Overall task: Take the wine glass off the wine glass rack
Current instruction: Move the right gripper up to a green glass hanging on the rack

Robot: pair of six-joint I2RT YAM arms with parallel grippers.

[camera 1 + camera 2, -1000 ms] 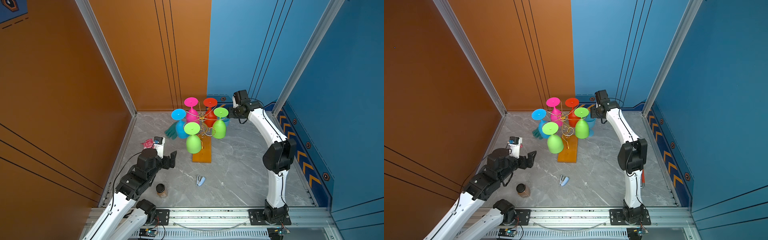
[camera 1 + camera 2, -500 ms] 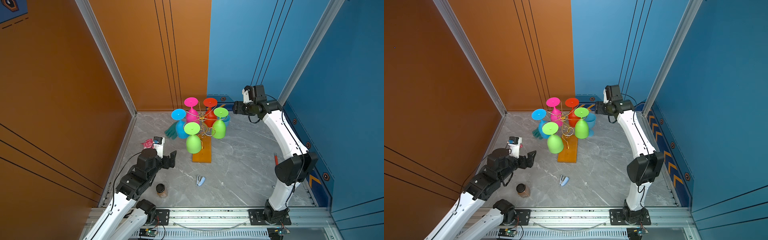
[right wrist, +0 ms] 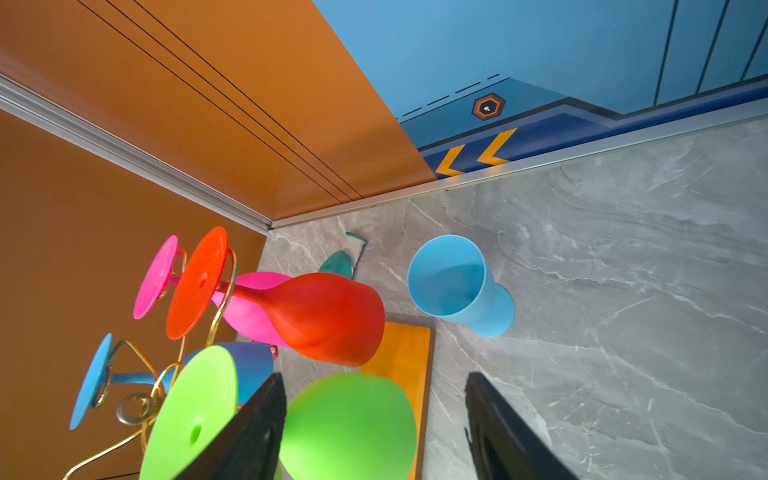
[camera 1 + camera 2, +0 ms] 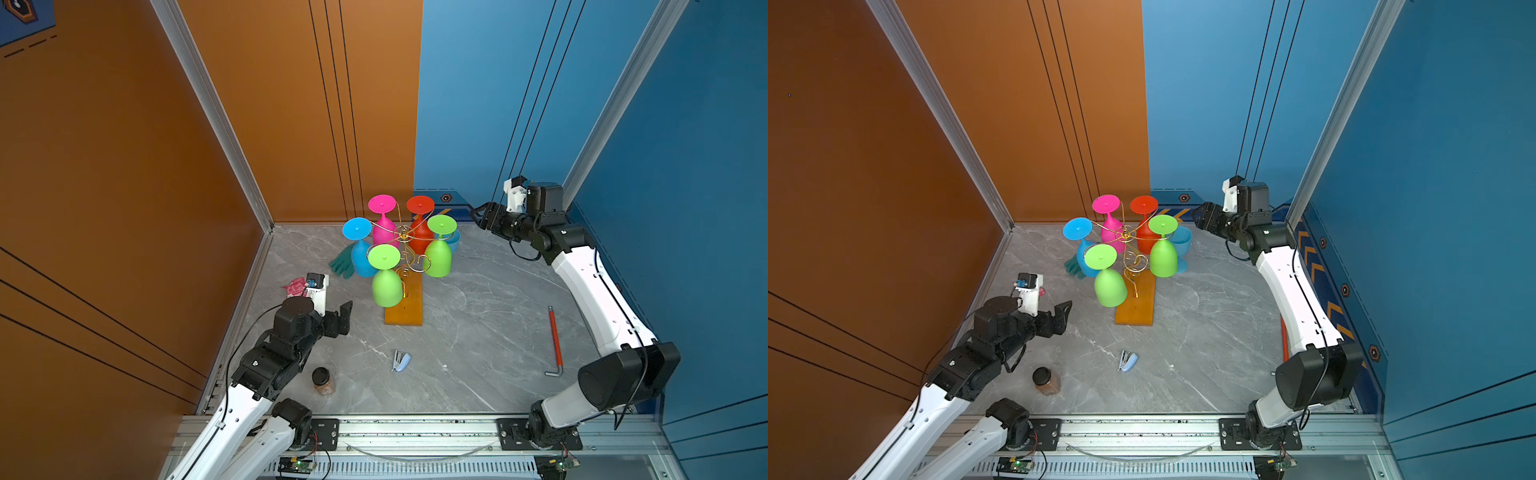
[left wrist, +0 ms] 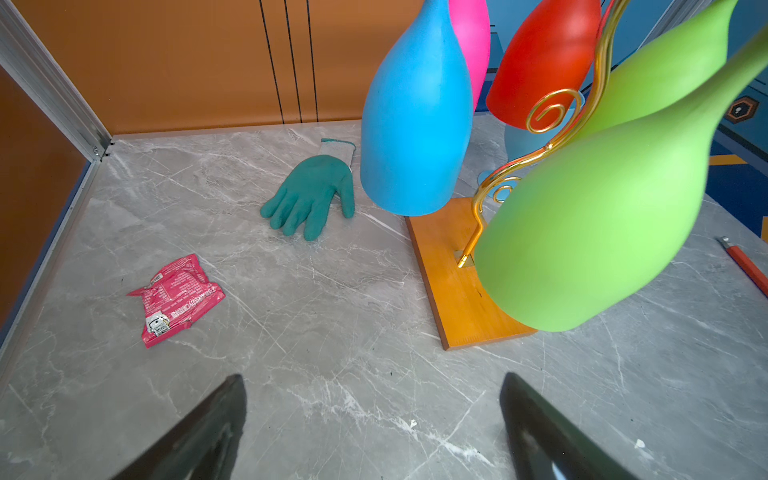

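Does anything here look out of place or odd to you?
One light blue glass stands upright on the table beside the wine glass rack, while five others hang upside down from it. A green glove and a crumpled pink wrapper also lie on the table.

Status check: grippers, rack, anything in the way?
Left gripper open, raised, short of rack. Right gripper open, empty, raised off to its side. Five glasses hang on rack. Pale blue glass stands on table, right gripper's side.

Top views look down; wrist views face rack.
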